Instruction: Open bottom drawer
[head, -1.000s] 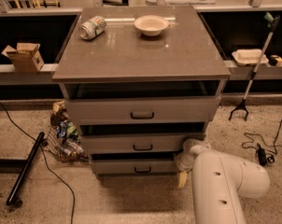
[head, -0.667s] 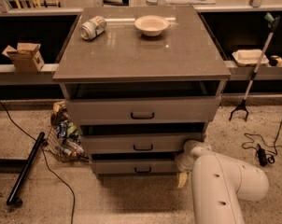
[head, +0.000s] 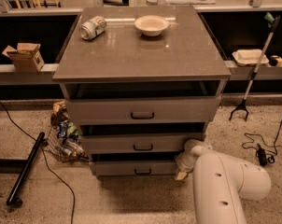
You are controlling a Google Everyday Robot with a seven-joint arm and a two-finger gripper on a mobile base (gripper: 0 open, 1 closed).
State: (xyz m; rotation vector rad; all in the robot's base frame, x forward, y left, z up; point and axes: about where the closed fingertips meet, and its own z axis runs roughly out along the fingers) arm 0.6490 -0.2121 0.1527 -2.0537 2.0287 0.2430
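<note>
The bottom drawer (head: 131, 169) is the lowest of three grey drawer fronts in the cabinet, with a small black loop handle (head: 143, 171) at its centre. Its front stands slightly out from the cabinet body, as do the two fronts above. My white arm (head: 225, 185) comes in from the lower right. My gripper (head: 183, 168) sits at the right end of the bottom drawer, low beside the cabinet's right corner, well right of the handle.
On the cabinet top (head: 141, 55) lie a tipped can (head: 93, 27) and a white bowl (head: 151, 25). A bag of litter (head: 64, 134) and a black pole (head: 25, 169) lie on the floor at left. A grabber tool (head: 253, 73) and cables (head: 262, 148) are at right.
</note>
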